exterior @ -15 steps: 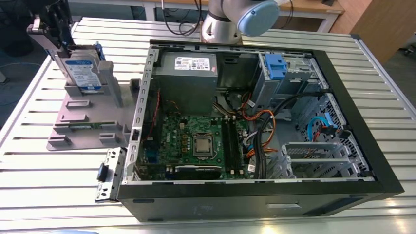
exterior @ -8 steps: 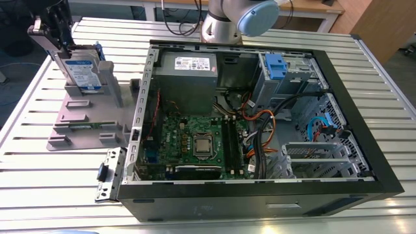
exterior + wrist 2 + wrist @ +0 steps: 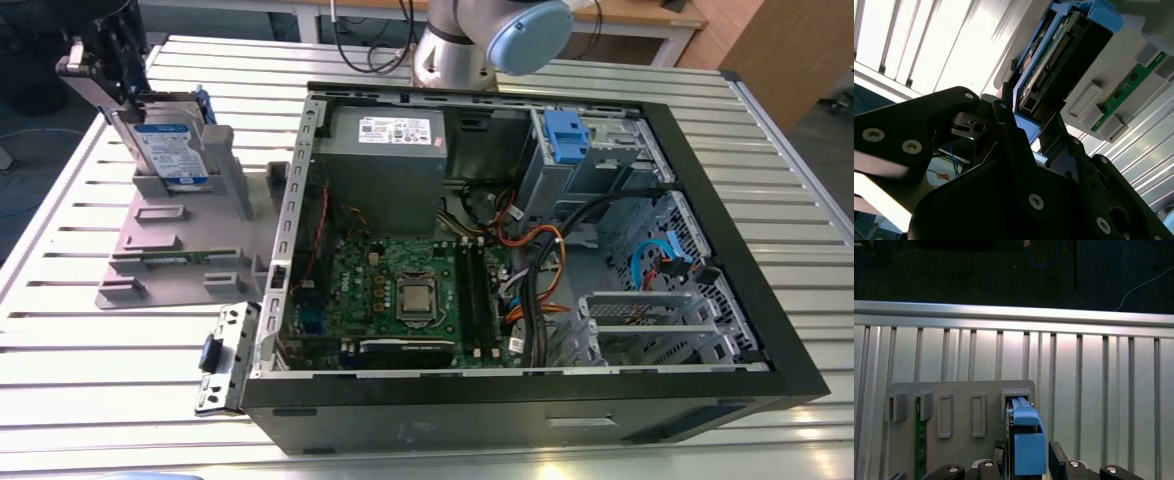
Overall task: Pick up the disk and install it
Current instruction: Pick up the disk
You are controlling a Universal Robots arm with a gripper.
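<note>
The disk (image 3: 170,148), a silver-grey drive with a white and blue label in a blue bracket, stands on edge in a slot of the grey holder (image 3: 174,245), at the exterior view's left. My gripper (image 3: 110,62) hangs right over its top edge. In the first wrist view the blue bracket (image 3: 1029,445) sits between my two fingers (image 3: 1056,456), with narrow gaps on both sides. In the second wrist view the disk's connector end (image 3: 1054,60) shows right by the dark fingers (image 3: 1004,117) that straddle it. The gripper is open around the disk.
An open computer case (image 3: 534,240) lies on the slatted metal table (image 3: 80,330), with the motherboard, cables and a blue-clipped drive bay (image 3: 567,135) at its far side. A green memory stick (image 3: 919,440) stands in another slot of the holder. The table edge (image 3: 1014,312) is just beyond the holder.
</note>
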